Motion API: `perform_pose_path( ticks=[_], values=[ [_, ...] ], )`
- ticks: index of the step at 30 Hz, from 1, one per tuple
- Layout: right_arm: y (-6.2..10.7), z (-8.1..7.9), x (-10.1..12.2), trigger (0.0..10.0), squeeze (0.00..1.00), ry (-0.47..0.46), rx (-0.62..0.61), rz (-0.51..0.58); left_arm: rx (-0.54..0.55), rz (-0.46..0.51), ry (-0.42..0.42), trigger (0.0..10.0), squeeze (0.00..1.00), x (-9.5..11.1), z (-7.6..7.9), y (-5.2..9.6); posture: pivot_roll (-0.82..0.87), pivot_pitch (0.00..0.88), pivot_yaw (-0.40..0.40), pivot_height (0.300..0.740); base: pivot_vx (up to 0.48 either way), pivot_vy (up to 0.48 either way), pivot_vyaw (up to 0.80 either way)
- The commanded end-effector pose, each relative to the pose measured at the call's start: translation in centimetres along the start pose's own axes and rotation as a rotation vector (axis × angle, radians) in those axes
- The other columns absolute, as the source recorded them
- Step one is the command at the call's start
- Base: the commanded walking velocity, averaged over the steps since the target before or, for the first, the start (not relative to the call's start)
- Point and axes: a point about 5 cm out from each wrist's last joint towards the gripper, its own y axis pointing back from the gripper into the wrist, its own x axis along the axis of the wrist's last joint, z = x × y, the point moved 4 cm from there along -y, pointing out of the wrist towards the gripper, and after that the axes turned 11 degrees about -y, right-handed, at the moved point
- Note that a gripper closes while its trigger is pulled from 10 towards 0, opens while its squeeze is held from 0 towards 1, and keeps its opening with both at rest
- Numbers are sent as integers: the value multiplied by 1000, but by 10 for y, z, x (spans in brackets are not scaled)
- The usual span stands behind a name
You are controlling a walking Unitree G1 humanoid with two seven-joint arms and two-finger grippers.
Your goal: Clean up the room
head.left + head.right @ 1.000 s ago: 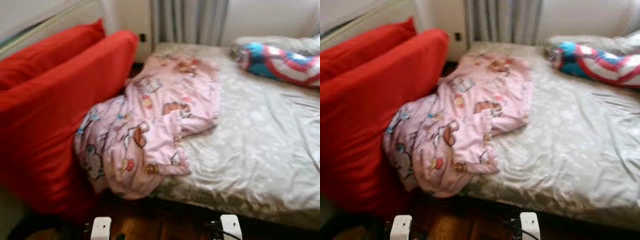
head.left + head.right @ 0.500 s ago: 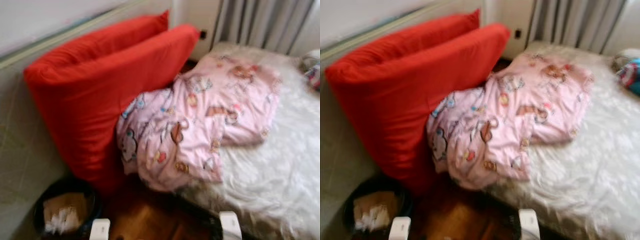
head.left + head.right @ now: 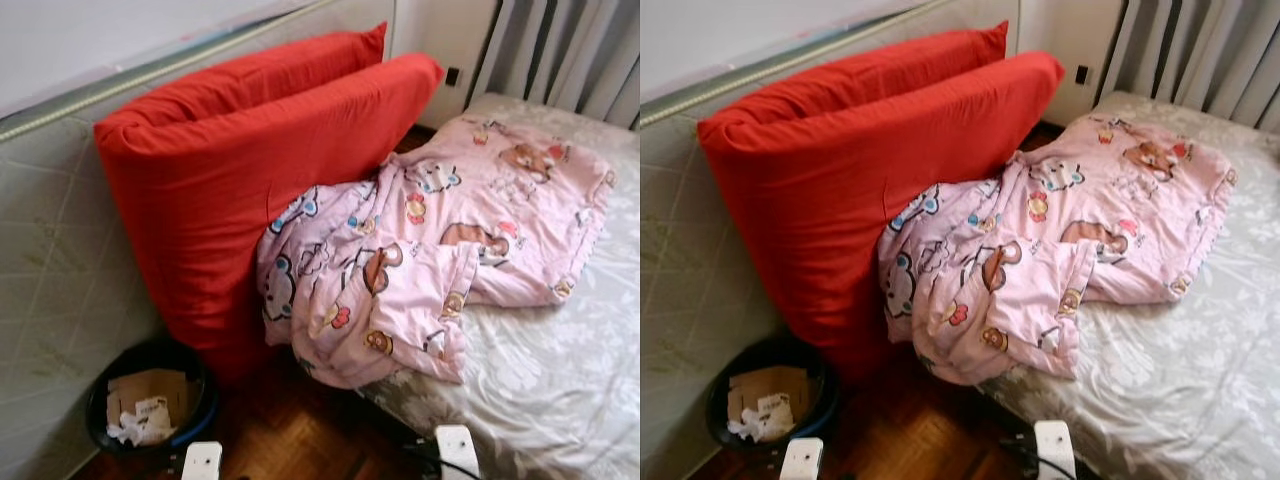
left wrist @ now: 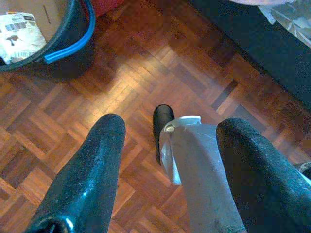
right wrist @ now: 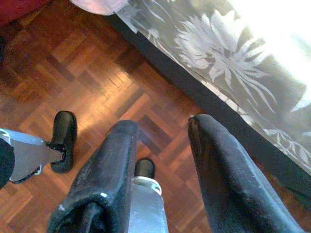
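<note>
We find the pink blanket (image 3: 430, 265) crumpled half off the bed (image 3: 560, 370) against the red folded mattress, likely next to tidy, while left end effector (image 4: 165, 160) and right end effector (image 5: 163, 160) hang released, empty, above the floor (image 4: 121, 82).

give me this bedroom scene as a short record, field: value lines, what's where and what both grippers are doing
setting: bedroom with parquet floor
bed: grey floral sheet
blanket: pink cartoon-print blanket, crumpled on the bed's near corner, hanging over the edge
folded mattress: one red folded mattress upright against a quilted grey panel
bin: dark bucket on the floor, holding cardboard and paper
left gripper: open, hanging over the floor
right gripper: open, hanging over the floor by the bed edge
</note>
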Motion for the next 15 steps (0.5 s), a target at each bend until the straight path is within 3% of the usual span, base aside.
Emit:
perform_pose_path(
  ticks=[1, 15],
  values=[
    [0, 0, 2, 10000, 0, -2, 1, 9, 3, -28, 1, 10000, 0, -8, -2, 2, 124, 60, 12, 740, 0, 0, 0],
    [-1, -1, 6, 10000, 0, -15, -2, 32, 1, -25, 4, 10000, 0, -7, -1, 2, 124, 62, 9, 740, 0, 0, 0]
  ],
)
